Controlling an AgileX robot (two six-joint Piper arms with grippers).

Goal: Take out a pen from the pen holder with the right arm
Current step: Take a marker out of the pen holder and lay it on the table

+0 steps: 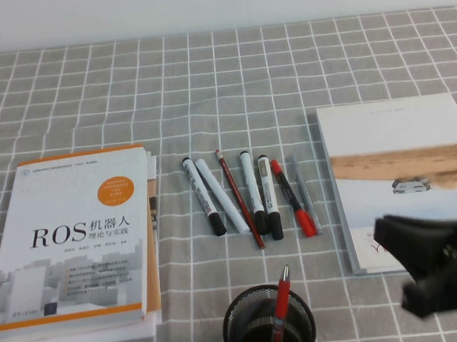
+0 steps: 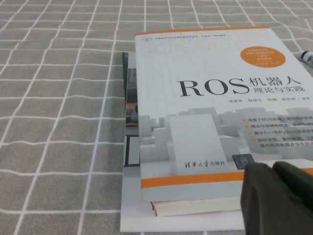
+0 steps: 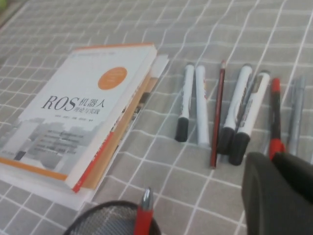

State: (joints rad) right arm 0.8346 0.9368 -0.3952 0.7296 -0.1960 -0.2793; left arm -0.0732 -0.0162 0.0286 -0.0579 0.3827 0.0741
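A black mesh pen holder [image 1: 239, 322] stands at the table's near edge, in the middle, with one red pen [image 1: 282, 303] upright in it. My right gripper [image 1: 385, 234] hangs shut and empty to the right of the holder, over the near corner of a white book. In the right wrist view, the shut right gripper [image 3: 274, 161] is apart from the holder's rim [image 3: 98, 215] and the red pen's top [image 3: 145, 210]. My left gripper [image 2: 271, 169] shows only in the left wrist view. It is shut, holds nothing and hovers short of the near edge of the ROS book [image 2: 210, 112].
The ROS book [image 1: 71, 239] lies on a stack at the left. A white book [image 1: 402, 165] lies at the right. Between them is a row of markers [image 1: 215, 196], a dark red pencil [image 1: 238, 198], a red pen [image 1: 294, 197] and a grey pen [image 1: 303, 187], beyond the holder.
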